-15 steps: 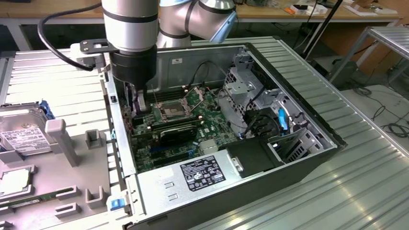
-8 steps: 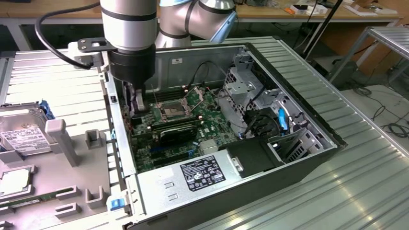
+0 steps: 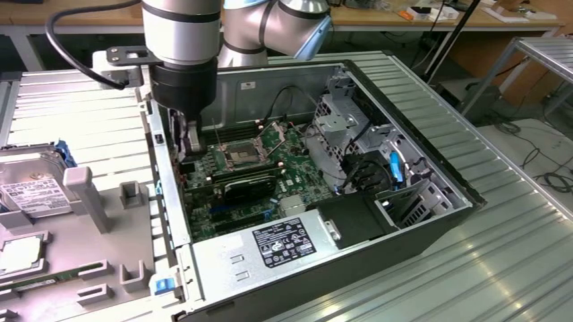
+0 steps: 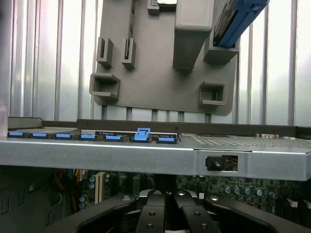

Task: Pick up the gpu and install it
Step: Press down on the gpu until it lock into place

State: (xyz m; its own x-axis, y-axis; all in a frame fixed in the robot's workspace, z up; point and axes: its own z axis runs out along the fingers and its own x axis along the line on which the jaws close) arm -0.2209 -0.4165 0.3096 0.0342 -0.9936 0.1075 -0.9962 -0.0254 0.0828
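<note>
Exterior high over open case [image 3: 430, 221], wrist close inside it

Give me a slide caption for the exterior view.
Robot end effector reaches inside the open computer case, beside the gpu on the motherboard.

Robotics lab or workshop: ribbed metal workbench [image 3: 501, 255], open PC case [image 3: 447, 201], cluttered wooden benches [image 3: 430, 17] behind.

A ribbed, silvery metal table [image 3: 501, 248] carries everything. Directly on it lies an open dark-grey computer tower case [image 3: 421, 231], its side panel off. Just beside the case, toward the exterior view's left, lies a flat grey plastic fixture tray [image 3: 98, 228] with raised brackets.
</note>
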